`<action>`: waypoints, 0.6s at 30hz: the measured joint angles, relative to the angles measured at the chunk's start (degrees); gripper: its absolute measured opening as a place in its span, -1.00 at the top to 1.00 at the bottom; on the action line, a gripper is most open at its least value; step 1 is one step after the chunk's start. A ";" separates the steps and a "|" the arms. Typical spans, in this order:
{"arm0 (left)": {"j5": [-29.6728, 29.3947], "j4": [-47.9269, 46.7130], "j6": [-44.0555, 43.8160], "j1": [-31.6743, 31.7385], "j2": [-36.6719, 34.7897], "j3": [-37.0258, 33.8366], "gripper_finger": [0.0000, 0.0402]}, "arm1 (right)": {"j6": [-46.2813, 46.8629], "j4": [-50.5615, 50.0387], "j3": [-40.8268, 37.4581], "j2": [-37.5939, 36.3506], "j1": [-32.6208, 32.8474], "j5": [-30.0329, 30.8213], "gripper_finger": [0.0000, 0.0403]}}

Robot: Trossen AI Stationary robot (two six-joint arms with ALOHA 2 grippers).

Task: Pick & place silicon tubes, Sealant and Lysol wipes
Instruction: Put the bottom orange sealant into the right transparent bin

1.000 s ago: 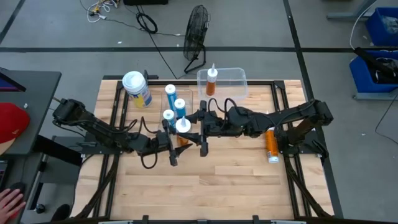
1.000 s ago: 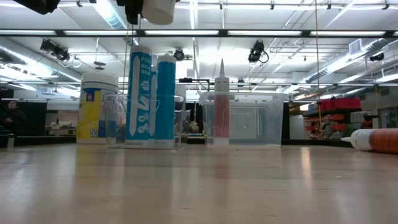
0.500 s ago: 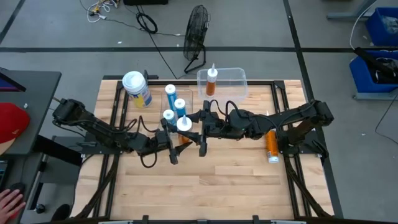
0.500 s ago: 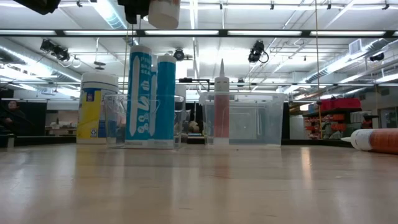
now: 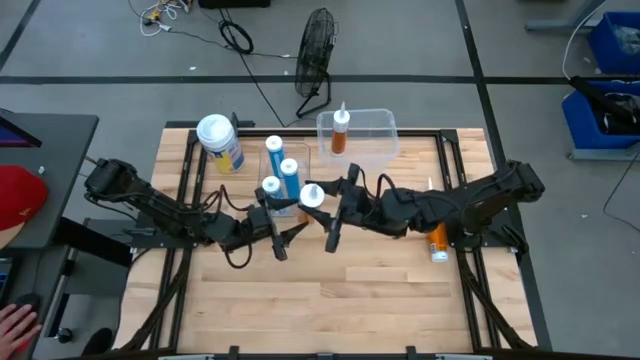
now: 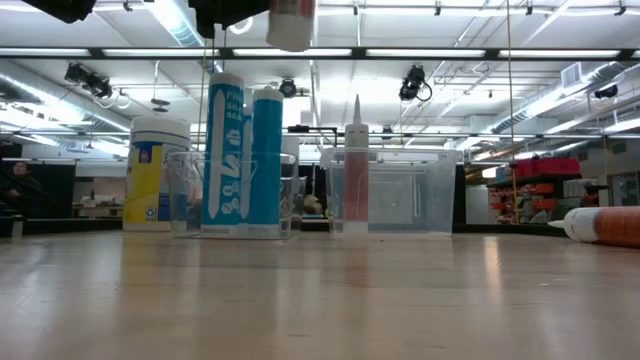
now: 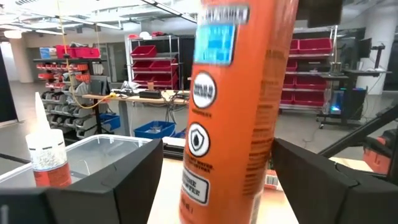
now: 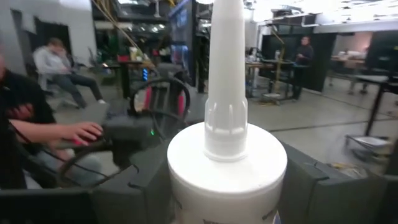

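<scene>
Your counter shows whole only from above, both arms meeting over its middle. There the right claw grips the white cap end of the held tube, and the left claw sits just beside it.

The left wrist view gives you what the overhead one cannot. The held tube's orange body stands upright between the left fingers, which are spread, with a gap on one side.

In the right wrist view the cap and nozzle fill the space between the closed fingers. People sit in the room beyond.

From counter height you see only the held tube's lower end at the top edge, the arms cut off above it.

At the far side sit the right bin with a standing tube and the left bin with blue tubes.

The wipes stand on the counter just left of the blue tubes, outside both bins.

A lying tube is partly covered by the right arm.
</scene>
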 joint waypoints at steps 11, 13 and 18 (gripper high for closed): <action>-1.68 -0.61 -1.16 -0.89 -0.04 -0.02 -0.46 | 0.31 -4.76 -0.02 -1.68 2.51 10.21 -0.02; -2.68 -0.70 -1.04 -1.39 -0.02 -0.02 -0.46 | 1.33 -6.83 -0.02 -2.60 2.89 12.35 -0.02; -4.71 -0.72 -0.52 -2.88 -0.03 -0.02 -0.46 | 1.41 -11.06 -0.02 -4.42 3.69 19.67 -0.02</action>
